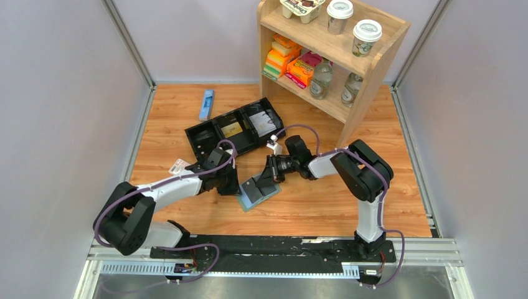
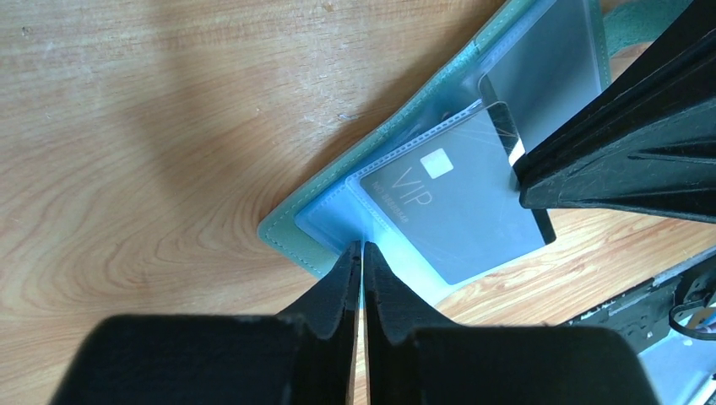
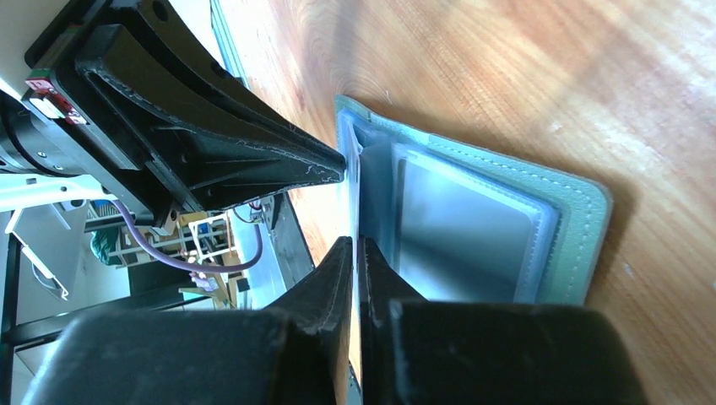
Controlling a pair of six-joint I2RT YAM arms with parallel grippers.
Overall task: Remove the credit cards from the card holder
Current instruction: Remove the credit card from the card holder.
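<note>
Inspector: Left gripper (image 2: 361,251), seen from its own wrist camera: jaws drawn together to a hairline slit, tips set on the rim of a pale blue pocket panel (image 2: 333,221). Whether the panel is pinched between them, I cannot tell.

Recorder: Position of the card holder?

Inspector: Card holder (image 2: 285,238) lies opened out flat on the wooden table (image 2: 127,126), green cover down and pockets up. It sits between the two grippers, on the near side of the black tray (image 1: 205,134) and apart from it.

Recorder: Contents?

Inspector: One grey card (image 2: 460,207), marked VIP with a small pale square, sits askew in the clear sleeve. Its outer end pokes past the sleeve.

Recorder: Right side?

Inspector: Right gripper (image 3: 355,243): jaws likewise closed to a thin slit. In the left wrist view its tips meet the exposed end of the grey card. In its own view the tips stand at the edge of the pale blue panels. A firm hold on the card cannot be confirmed. The two grippers face each other across the holder, tips near one another but not touching.

Recorder: Surroundings?

Inspector: The tray has three compartments, with items in the middle and right ones. A pink-and-white packet (image 1: 179,166) lies just beside the left arm. A wooden shelf (image 1: 373,68) stands at the far right of the table, with two lidded cups (image 1: 367,34) on top and bottles and coloured boxes below.
</note>
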